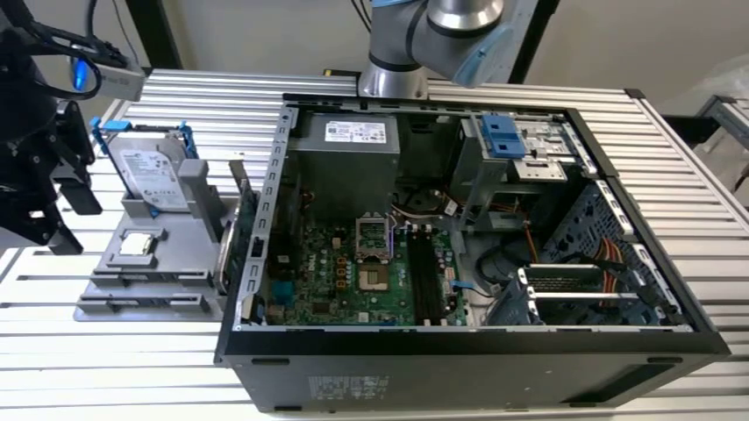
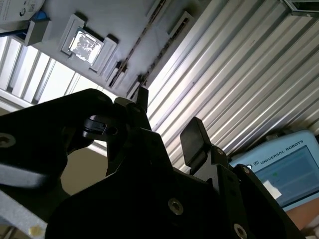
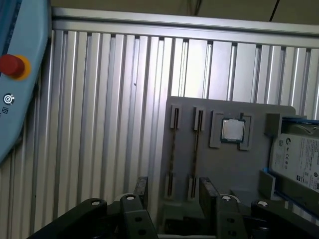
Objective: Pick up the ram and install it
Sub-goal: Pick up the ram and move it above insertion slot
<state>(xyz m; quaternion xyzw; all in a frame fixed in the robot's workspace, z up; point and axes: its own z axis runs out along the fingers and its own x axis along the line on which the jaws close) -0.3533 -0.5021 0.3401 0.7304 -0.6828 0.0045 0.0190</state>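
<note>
My black gripper [image 3: 174, 199] hangs open, nothing btwn its fingers [image 3: 141, 191], over the flat grey plastic parts tray [image 3: 239, 169], jaws either side of the tray's two slots. The ram [image 3: 196, 149], a long thin circuit-board stick, prob. stands edge-up in a slot, faces free for pinching. It's not yet in the green motherboard [image 1: 328, 281] inside the open black metal computer case [image 1: 468, 368].

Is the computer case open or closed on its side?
Open: in the exterior view the computer case has no side cover, and the motherboard inside is visible.
</note>
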